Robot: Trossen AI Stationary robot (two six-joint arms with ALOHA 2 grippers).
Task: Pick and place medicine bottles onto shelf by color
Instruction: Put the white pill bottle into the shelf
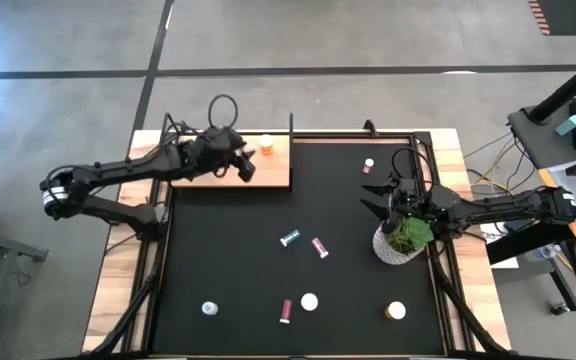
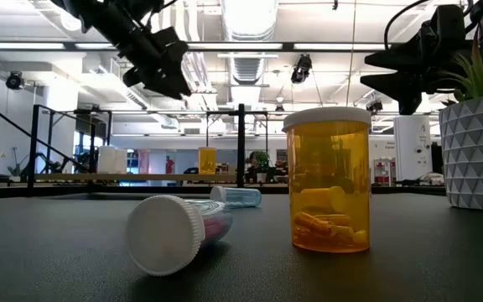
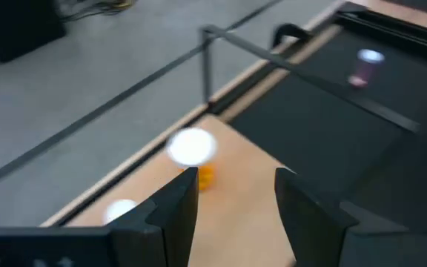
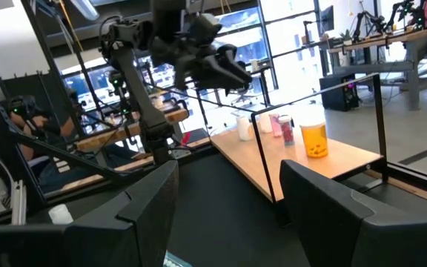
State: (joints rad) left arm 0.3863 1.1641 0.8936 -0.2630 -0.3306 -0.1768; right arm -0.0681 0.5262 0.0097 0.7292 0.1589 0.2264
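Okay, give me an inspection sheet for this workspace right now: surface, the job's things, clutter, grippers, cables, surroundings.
Surface: black table mat in a wooden frame.
Job's things: pale wooden shelf carries an orange bottle with a white cap; a teal bottle and a pink bottle lie mid-mat, others scattered.
Clutter: white faceted pot with a green plant.
Grippers: left gripper open, empty, above the shelf; right gripper open, empty, beside the pot.
Cables: black loop on the left arm.
Surroundings: grey floor; seated person beyond the table.

Occluded and blurred items
Plant pot (image 2: 478, 151) cut by frame edge; orange bottle (image 3: 193, 150) on shelf (image 3: 236, 200) motion-blurred.
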